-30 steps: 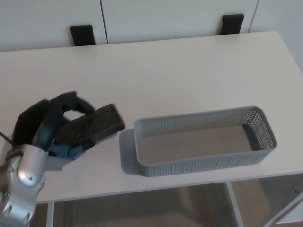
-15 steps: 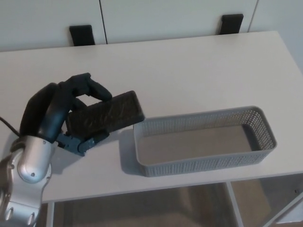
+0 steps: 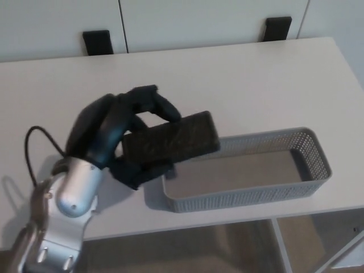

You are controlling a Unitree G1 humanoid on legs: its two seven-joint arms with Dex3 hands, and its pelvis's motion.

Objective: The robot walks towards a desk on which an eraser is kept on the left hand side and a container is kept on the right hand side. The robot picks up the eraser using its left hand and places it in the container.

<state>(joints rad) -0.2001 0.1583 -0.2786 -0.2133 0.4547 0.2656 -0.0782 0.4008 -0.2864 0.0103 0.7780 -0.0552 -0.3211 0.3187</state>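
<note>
Black eraser, gripped by left hand, overlaps grey container rim.

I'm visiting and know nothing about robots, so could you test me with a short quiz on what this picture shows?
1. True or false: the eraser is lying flat on the desk.
2. Which robot hand holds the eraser? A) left B) right C) neither
3. Fill in: the eraser's right end reaches over the left end of the grey ____.

Key:
1. False. The left robot hand holds it up, above the desk.
2. A. The right robot hand is not in view.
3. Container. It is a perforated grey basket, and nothing can be seen inside it yet.
</note>
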